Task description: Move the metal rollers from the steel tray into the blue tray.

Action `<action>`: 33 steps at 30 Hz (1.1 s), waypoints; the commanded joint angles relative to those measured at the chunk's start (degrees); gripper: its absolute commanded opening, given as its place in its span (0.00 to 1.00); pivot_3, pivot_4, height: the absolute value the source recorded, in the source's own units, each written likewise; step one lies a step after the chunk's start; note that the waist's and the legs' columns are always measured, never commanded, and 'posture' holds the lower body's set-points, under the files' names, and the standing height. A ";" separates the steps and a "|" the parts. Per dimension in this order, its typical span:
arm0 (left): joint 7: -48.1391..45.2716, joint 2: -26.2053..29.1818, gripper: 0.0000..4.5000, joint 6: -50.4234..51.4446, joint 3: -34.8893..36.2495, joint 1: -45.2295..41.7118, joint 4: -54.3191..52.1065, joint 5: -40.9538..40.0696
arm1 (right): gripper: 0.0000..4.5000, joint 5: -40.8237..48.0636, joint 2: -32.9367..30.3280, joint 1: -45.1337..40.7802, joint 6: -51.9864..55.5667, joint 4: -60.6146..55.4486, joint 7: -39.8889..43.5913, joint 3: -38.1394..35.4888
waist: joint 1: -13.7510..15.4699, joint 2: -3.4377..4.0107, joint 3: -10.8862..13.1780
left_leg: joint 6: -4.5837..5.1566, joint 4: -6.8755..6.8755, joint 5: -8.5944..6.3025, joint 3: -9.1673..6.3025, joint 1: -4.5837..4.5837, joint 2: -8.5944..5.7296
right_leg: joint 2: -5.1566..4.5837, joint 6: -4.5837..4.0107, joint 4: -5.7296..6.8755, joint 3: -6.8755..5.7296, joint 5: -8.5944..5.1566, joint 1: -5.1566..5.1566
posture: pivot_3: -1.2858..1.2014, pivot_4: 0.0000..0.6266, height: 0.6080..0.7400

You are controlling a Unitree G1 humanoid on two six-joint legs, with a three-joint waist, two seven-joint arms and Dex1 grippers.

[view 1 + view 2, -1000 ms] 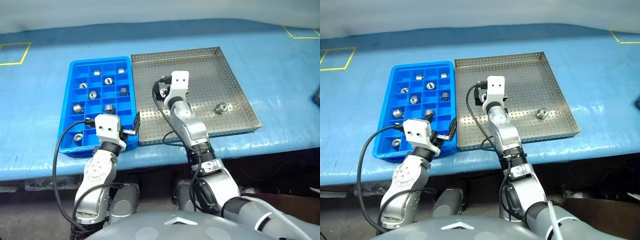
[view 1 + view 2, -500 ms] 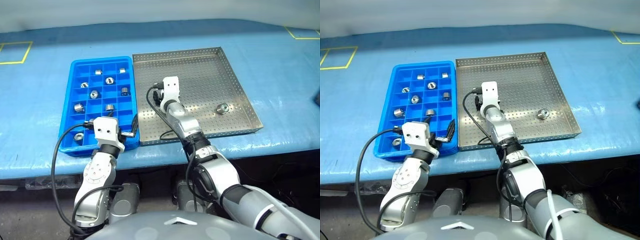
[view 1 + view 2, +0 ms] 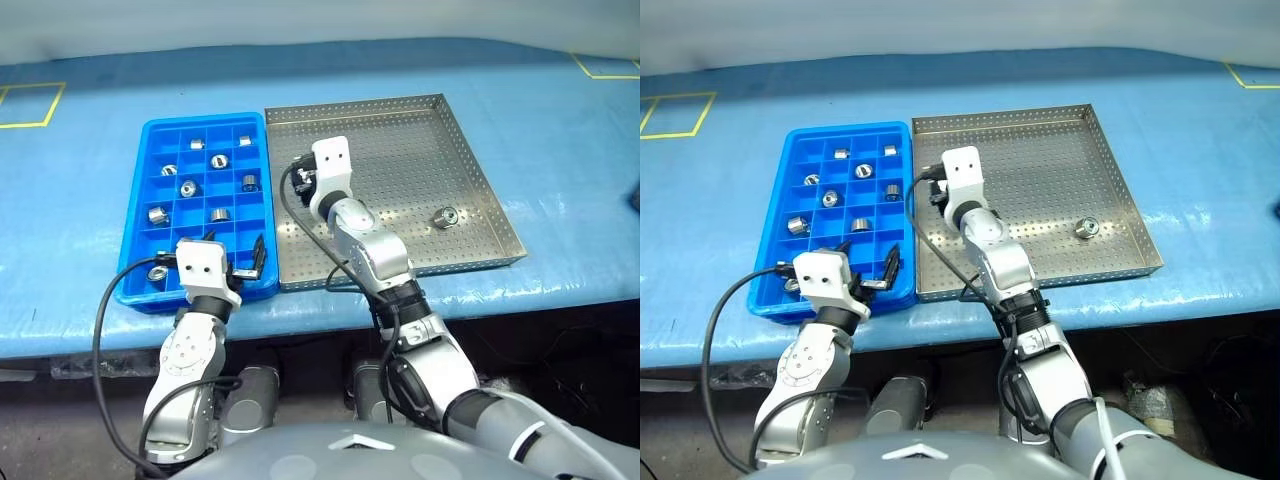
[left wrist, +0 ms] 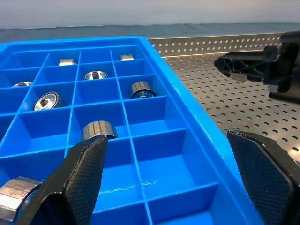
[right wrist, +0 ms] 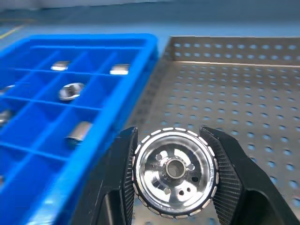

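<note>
Right wrist view: right gripper (image 5: 174,171) clamped on roller (image 5: 175,171), one finger (image 5: 121,178) each side, roller's hollow face toward camera, raised above steel tray (image 5: 243,93) just beside blue tray (image 5: 93,61). Second roller (image 3: 445,216) lies on steel tray floor, well apart. Other rollers sit in blue tray compartments. Left gripper (image 3: 234,255) spread wide, empty, over blue tray's near edge.

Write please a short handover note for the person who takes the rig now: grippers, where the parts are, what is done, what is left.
Right gripper: shut on one shiny silver metal roller, held above the perforated steel tray near the bright blue compartment tray.
Left gripper: open, holding nothing, at the blue tray's near end.
Done: at least seven rollers lie in blue compartments.
Left: place the held roller, then fetch the last roller at the steel tray's right side.
</note>
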 commanded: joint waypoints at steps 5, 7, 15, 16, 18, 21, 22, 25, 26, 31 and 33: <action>-0.82 1.13 1.00 -4.37 2.75 4.52 -4.13 -0.22 | 0.38 4.11 3.63 2.11 7.76 -11.16 6.38 7.30 | 0.92 0.00 0.00 | -0.01 0.00 -0.01 0.00 -0.01 0.00 | -0.02 -0.01 -0.03 -0.01 -0.01 0.01 | 0.61 0.24 1.00; -0.88 1.04 1.00 -4.46 3.08 5.10 -4.31 -0.38 | 0.38 4.31 3.42 3.04 8.80 -11.48 6.93 8.65 | 1.20 0.00 0.00 | -0.01 -0.01 -0.01 -0.01 -0.02 0.00 | -0.02 -0.01 -0.04 -0.02 -0.02 0.01 | 0.61 0.24 1.00; -0.72 0.63 1.00 -3.72 3.10 5.44 -4.31 -0.32 | 0.38 3.44 1.11 6.57 11.38 -12.34 8.95 11.60 | 1.96 -0.01 0.00 | -0.02 0.01 -0.01 -0.03 -0.03 0.00 | -0.02 0.00 -0.04 -0.06 -0.02 0.00 | 0.61 0.24 1.00; -0.78 0.61 1.00 -3.68 3.06 5.37 -4.25 -0.38 | 0.38 3.29 0.99 6.84 11.52 -12.43 8.97 11.60 | 1.95 -0.01 0.00 | -0.02 0.01 -0.01 -0.03 -0.04 0.00 | -0.02 0.00 -0.04 -0.06 -0.02 0.00 | 0.61 0.24 1.00; -1.15 0.68 1.00 -3.59 2.88 5.10 -4.06 -0.60 | 0.54 2.89 0.94 7.18 11.73 -12.64 8.58 11.35 | 1.93 -0.01 0.00 | -0.02 0.01 -0.01 -0.03 -0.04 0.00 | -0.02 0.00 -0.04 -0.07 -0.02 -0.01 | 0.60 0.24 1.00; -1.53 0.74 1.00 -3.53 2.62 4.57 -3.67 -0.89 | 0.73 2.66 1.22 7.60 12.00 -13.09 8.04 10.47 | 1.89 -0.01 0.00 | -0.02 0.00 -0.02 -0.03 -0.04 0.00 | -0.03 -0.01 -0.04 -0.07 -0.03 -0.01 | 0.60 0.24 1.00; -1.54 0.77 1.00 -3.48 2.52 4.35 -3.49 -0.79 | 0.80 2.53 1.19 7.72 12.00 -13.30 7.94 10.27 | 1.88 -0.01 0.00 | -0.02 0.00 -0.01 -0.04 -0.05 0.00 | -0.03 -0.01 -0.04 -0.08 -0.02 -0.01 | 0.60 0.24 1.00; -1.72 0.85 1.00 -3.22 2.05 3.20 -2.79 -0.58 | 1.00 2.62 1.77 8.62 12.01 -14.31 6.51 8.09 | 2.02 -0.02 -0.01 | -0.02 0.03 -0.02 -0.06 -0.04 -0.01 | -0.04 0.00 -0.06 -0.11 -0.02 0.03 | 0.59 0.24 1.00; -1.85 0.96 1.00 -3.15 1.93 2.84 -2.60 -0.50 | 1.00 2.66 2.28 9.05 11.68 -14.59 5.38 6.68 | 1.96 -0.01 -0.01 | -0.02 0.05 -0.02 -0.06 -0.06 -0.01 | -0.04 0.00 -0.06 -0.12 -0.02 0.03 | 0.59 0.24 1.00; -2.53 1.37 1.00 -3.69 1.61 1.44 -1.60 -0.33 | 1.00 -0.57 5.81 10.52 1.43 -14.40 -7.72 -1.60 | 1.76 -0.01 -0.01 | -0.03 0.04 -0.01 -0.05 -0.06 -0.01 | -0.05 0.01 -0.06 -0.13 -0.02 0.02 | 0.58 0.24 1.00; -2.69 1.31 1.00 -3.68 1.57 1.06 -1.26 -0.44 | 1.00 -2.18 6.26 9.98 -0.34 -13.15 -12.98 -4.04 | 1.53 -0.01 0.00 | -0.03 0.01 -0.01 -0.04 -0.09 -0.01 | -0.05 0.01 -0.07 -0.13 -0.02 -0.03 | 0.58 0.24 1.00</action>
